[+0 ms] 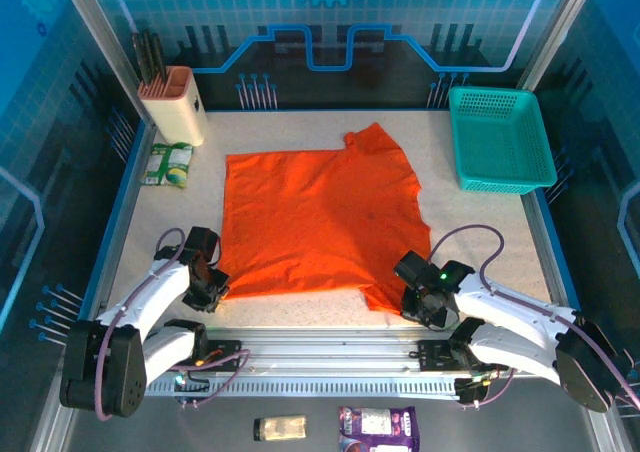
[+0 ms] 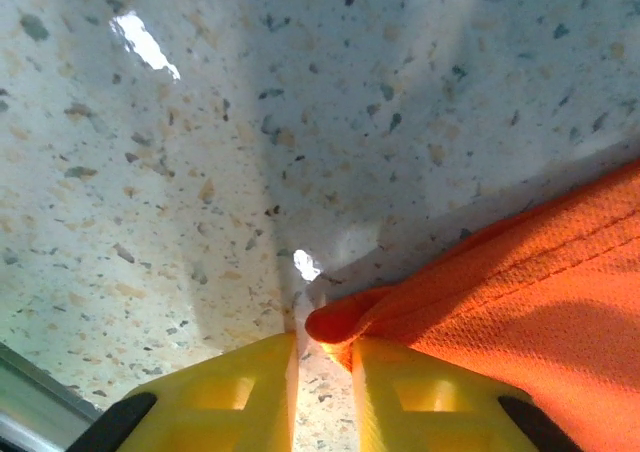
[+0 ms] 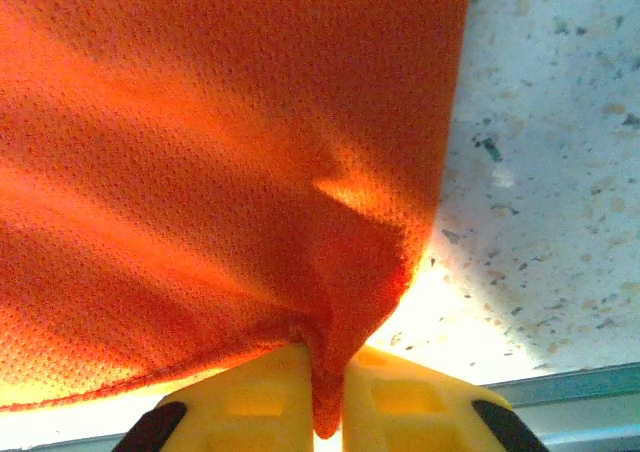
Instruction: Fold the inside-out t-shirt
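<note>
Orange t-shirt (image 1: 320,222), bare table (image 1: 480,237) all round, has left gripper (image 2: 322,347) and right gripper (image 3: 325,367) closing on its near-edge corners.

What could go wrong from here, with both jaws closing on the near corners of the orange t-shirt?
The left gripper is closing on just a small bunched nub of the t-shirt, which may slip free on lifting. The right gripper has a deeper tuck of fabric, so uneven grips could skew the fold.

We see two white arms (image 1: 160,297) with black joints (image 1: 105,367), purple cables (image 1: 470,229), yellow fingers (image 2: 230,392), and a green light (image 1: 441,274) lower right.
</note>
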`<move>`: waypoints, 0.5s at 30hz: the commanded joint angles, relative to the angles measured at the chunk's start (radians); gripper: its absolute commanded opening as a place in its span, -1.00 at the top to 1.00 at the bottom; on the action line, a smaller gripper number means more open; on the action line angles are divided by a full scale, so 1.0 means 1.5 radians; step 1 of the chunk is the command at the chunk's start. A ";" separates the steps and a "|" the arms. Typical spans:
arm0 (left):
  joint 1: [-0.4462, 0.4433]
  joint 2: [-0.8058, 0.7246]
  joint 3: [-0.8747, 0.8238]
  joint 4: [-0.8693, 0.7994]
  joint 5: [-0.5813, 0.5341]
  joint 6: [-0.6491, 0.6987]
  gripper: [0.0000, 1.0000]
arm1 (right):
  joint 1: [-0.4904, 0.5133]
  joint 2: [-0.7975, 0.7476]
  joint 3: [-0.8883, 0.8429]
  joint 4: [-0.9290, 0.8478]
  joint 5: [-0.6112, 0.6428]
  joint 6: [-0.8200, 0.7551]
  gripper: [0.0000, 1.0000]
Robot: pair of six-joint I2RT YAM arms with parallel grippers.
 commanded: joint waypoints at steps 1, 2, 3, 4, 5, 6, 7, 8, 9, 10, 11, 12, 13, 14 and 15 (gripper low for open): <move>0.006 0.009 -0.007 0.027 0.002 -0.004 0.70 | -0.006 -0.009 0.009 -0.025 0.020 0.000 0.77; 0.006 0.009 -0.006 0.029 0.002 -0.002 0.74 | -0.005 -0.012 0.011 -0.028 0.022 -0.001 0.79; 0.007 0.009 -0.004 0.029 0.002 0.000 0.80 | -0.006 -0.016 0.013 -0.035 0.023 -0.001 0.82; 0.008 0.008 -0.002 0.028 0.001 0.003 0.87 | -0.007 -0.022 0.016 -0.042 0.025 -0.001 0.86; 0.009 0.005 0.001 0.024 0.001 0.004 0.95 | -0.007 -0.028 0.019 -0.051 0.027 -0.002 0.89; 0.011 -0.001 0.003 0.020 -0.001 0.006 1.00 | -0.007 -0.037 0.024 -0.064 0.032 -0.002 0.92; 0.011 -0.009 0.006 0.016 -0.003 0.009 1.00 | -0.006 -0.046 0.030 -0.076 0.037 -0.003 0.96; 0.012 -0.026 0.007 0.010 -0.005 0.008 1.00 | -0.006 -0.058 0.036 -0.095 0.041 -0.003 0.99; 0.013 -0.044 0.009 0.002 -0.008 0.007 1.00 | -0.005 -0.071 0.042 -0.109 0.043 -0.007 1.00; 0.014 -0.064 0.010 -0.007 -0.012 0.006 1.00 | -0.005 -0.084 0.047 -0.129 0.045 -0.004 1.00; 0.015 -0.088 0.013 -0.021 -0.018 0.004 1.00 | -0.004 -0.103 0.053 -0.147 0.046 -0.001 1.00; 0.016 -0.113 0.016 -0.036 -0.023 0.001 1.00 | -0.003 -0.123 0.058 -0.166 0.047 -0.001 1.00; 0.017 -0.134 0.019 -0.050 -0.027 0.001 1.00 | -0.003 -0.137 0.064 -0.181 0.047 0.001 1.00; 0.018 -0.157 0.023 -0.063 -0.030 0.000 1.00 | -0.001 -0.159 0.069 -0.200 0.048 0.005 1.00; 0.019 -0.177 0.028 -0.077 -0.032 0.001 1.00 | -0.001 -0.179 0.076 -0.218 0.047 0.008 1.00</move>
